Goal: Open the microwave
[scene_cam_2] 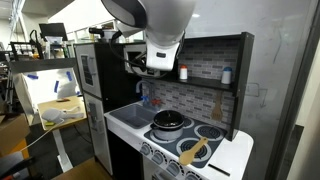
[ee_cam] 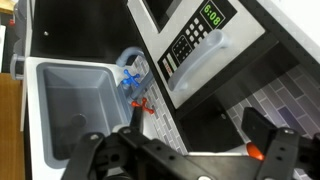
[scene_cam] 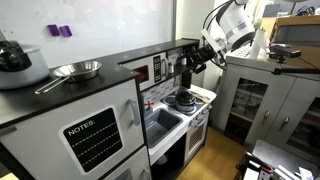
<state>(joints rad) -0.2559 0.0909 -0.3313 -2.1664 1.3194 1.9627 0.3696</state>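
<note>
End effector spread wide over back edge of counter, short of microwave: off-line closing could slip off its door, shoving unit.

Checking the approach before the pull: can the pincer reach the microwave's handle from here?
Likely yes. In the wrist view the open pincer faces the microwave, and nothing stands between it and the grey handle; it is not touching yet.

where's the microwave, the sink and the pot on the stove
microwave [ee_cam: 188, 48]: wrist view, on its keypad
sink [ee_cam: 70, 105]: wrist view, on the bare basin floor
pot [scene_cam_2: 169, 122]: in an exterior view, on the middle of the pot
</note>
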